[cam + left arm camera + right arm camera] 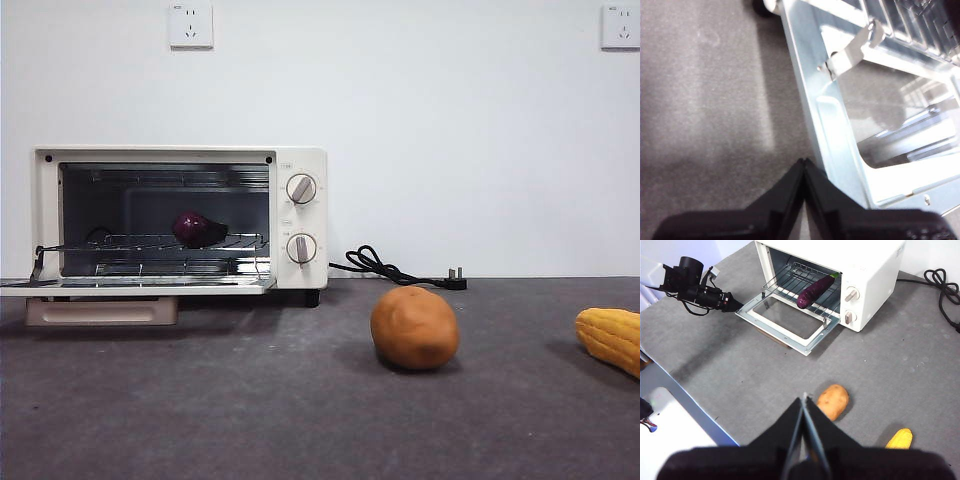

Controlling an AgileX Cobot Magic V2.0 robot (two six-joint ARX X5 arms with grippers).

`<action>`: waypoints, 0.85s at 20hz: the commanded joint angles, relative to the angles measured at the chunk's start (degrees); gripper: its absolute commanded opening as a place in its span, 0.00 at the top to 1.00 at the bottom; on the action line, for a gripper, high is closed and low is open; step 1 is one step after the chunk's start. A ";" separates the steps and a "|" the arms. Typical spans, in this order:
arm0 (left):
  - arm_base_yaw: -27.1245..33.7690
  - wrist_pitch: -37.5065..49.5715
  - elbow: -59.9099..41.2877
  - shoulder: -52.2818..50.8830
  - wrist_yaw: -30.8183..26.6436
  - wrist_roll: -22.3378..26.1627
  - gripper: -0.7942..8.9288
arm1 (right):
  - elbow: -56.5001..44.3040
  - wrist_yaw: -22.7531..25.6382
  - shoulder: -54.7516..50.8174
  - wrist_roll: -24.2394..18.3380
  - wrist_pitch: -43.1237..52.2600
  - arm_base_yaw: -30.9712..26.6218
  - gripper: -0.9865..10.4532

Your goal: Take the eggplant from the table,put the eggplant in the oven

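The dark purple eggplant [197,229] [815,290] lies on the wire rack inside the cream-white oven [300,160] [875,270], whose glass door [140,287] [785,320] hangs open and flat. My left gripper [804,162] [736,305] is shut and empty, low over the table beside the outer corner of the open door. High above the table's middle, my right gripper [805,397] is shut with nothing in it. Neither arm shows in the front view.
A brown potato [415,327] [833,401] sits mid-table and a yellow corn cob [610,338] [900,438] lies to its right. The oven's black cable and plug [400,270] [942,287] trail along the wall. The table's edge [690,400] runs near the left arm.
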 commanded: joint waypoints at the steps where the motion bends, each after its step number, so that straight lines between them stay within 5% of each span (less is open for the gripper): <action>1: -0.42 0.42 0.28 0.52 4.39 -1.09 0.93 | -0.52 0.07 -0.04 0.59 -1.49 0.00 0.92; 9: -0.46 0.52 3.04 0.50 11.45 -2.82 0.93 | -0.52 0.09 -0.04 0.55 -1.49 0.00 0.92; 17: -0.50 0.55 6.80 0.42 11.61 -5.05 0.93 | -0.52 0.09 -0.04 0.50 -1.49 0.00 0.92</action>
